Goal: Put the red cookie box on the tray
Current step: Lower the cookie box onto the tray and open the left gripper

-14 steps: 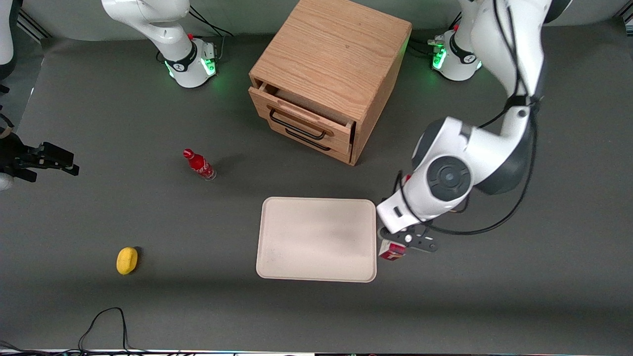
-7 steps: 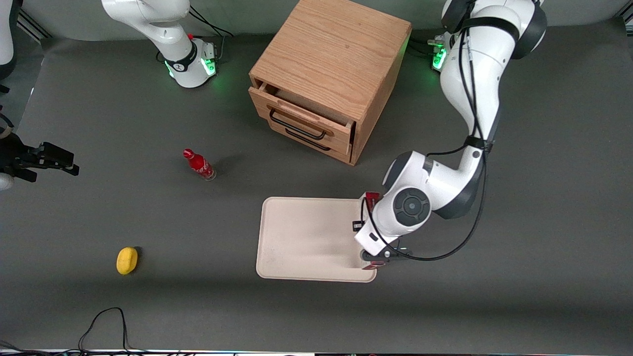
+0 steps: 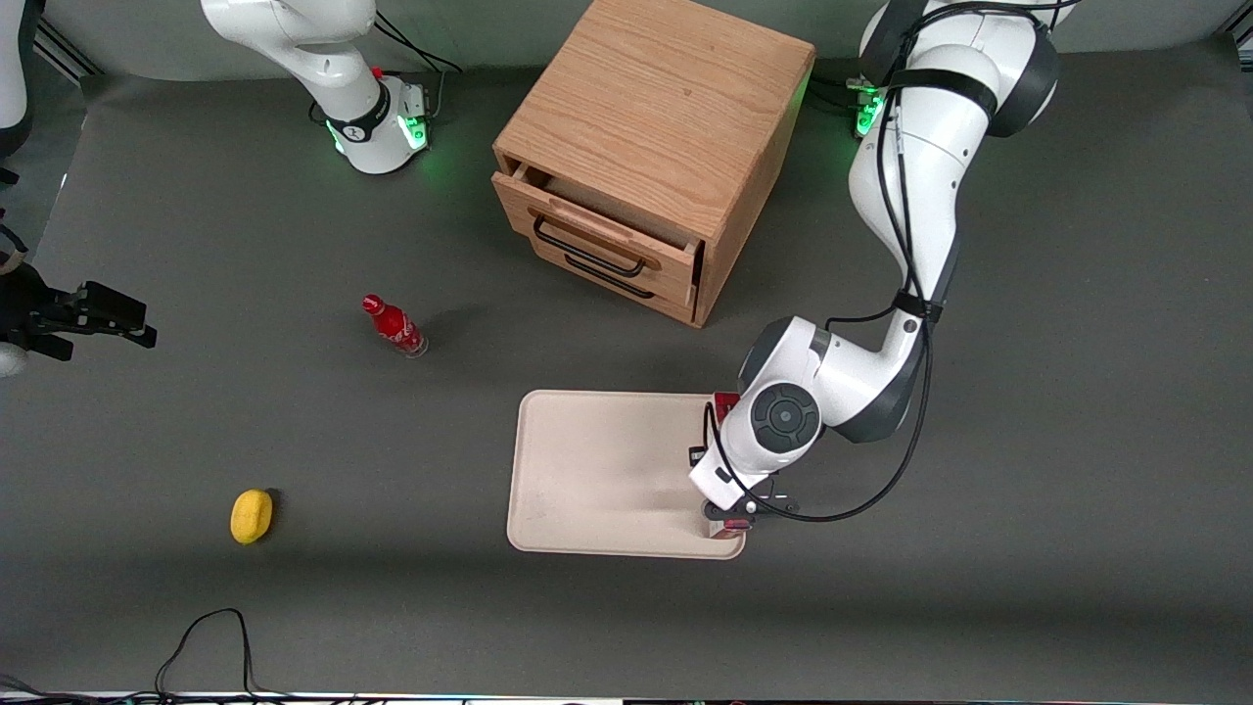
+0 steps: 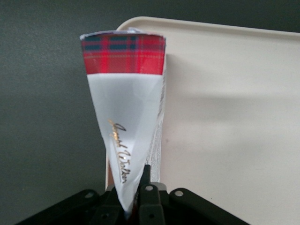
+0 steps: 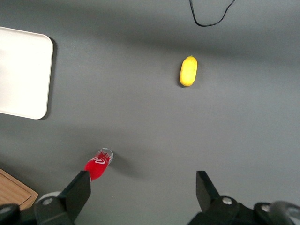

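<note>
While the claw [image 4: 133,206] clamps its black fingers around the middle of the red cookie box [image 4: 125,117], the wrist view shows the carton's look best: a smooth white cardboard panel with gold script, capped by a red tartan band at one end. It runs along the short edge of the tray [image 4: 225,117], over the rim at the working arm's end.

Across the front view from the parked arm's end, a rounded yellow lemon-like object [image 3: 252,516] lies on the matte grey table [image 3: 196,411], then a small glossy red bottle [image 3: 394,326], then an oak-grained drawer cabinet [image 3: 651,147] with black wire handles. The flat, pale beige tray [image 3: 597,470] has rounded corners. At its edge the claw [image 3: 741,516] and arm hide most of the box [image 3: 725,401]; only dark-red slivers show.
</note>
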